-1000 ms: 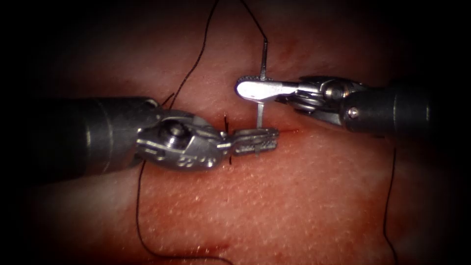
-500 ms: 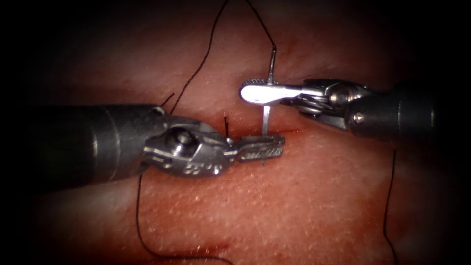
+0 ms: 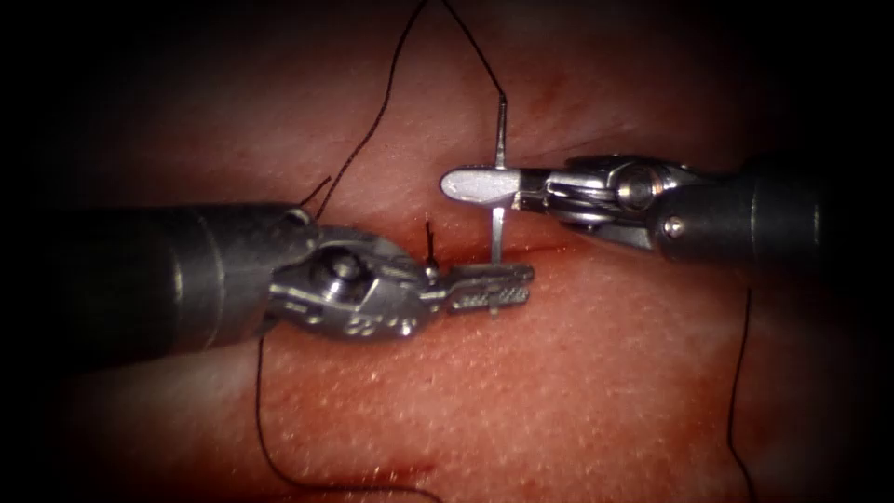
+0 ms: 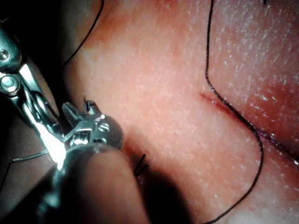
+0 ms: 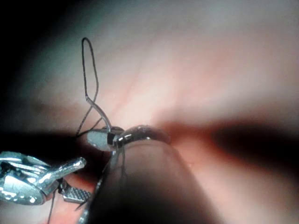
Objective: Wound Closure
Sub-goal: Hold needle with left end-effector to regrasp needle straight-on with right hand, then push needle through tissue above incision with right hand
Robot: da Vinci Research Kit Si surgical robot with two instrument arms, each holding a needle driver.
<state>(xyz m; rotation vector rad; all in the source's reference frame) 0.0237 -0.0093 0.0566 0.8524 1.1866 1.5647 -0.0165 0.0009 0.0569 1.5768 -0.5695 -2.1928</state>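
Right tool (image 3: 470, 184) comes in from the right, jaws clamped on the needle (image 3: 498, 200) partway along its curve, nearer the swaged end, where the thread (image 3: 372, 121) joins above the jaws. The needle stands almost upright over the cut (image 3: 549, 250), its lower end down between the jaws of the left tool (image 3: 494, 284). Those left jaws are parted a little around the needle's lower end, lying flat along the cut; whether they are touching the needle, I cannot tell. The needle sits clear of the tissue (image 3: 559, 373), no part of it buried that I can see. Thread runs up from the swage, arcs away and drops down the left side, passing behind the left tool's shaft, then curls across the tissue below. Another strand hangs on the far right. A short dark thread end (image 3: 428, 237) sticks up just beside the left tool's wrist. In the left wrist view a strand of thread (image 4: 243, 121) trails over a red mark on the tissue (image 4: 154, 70). No containers here, and no readable lettering on either tool
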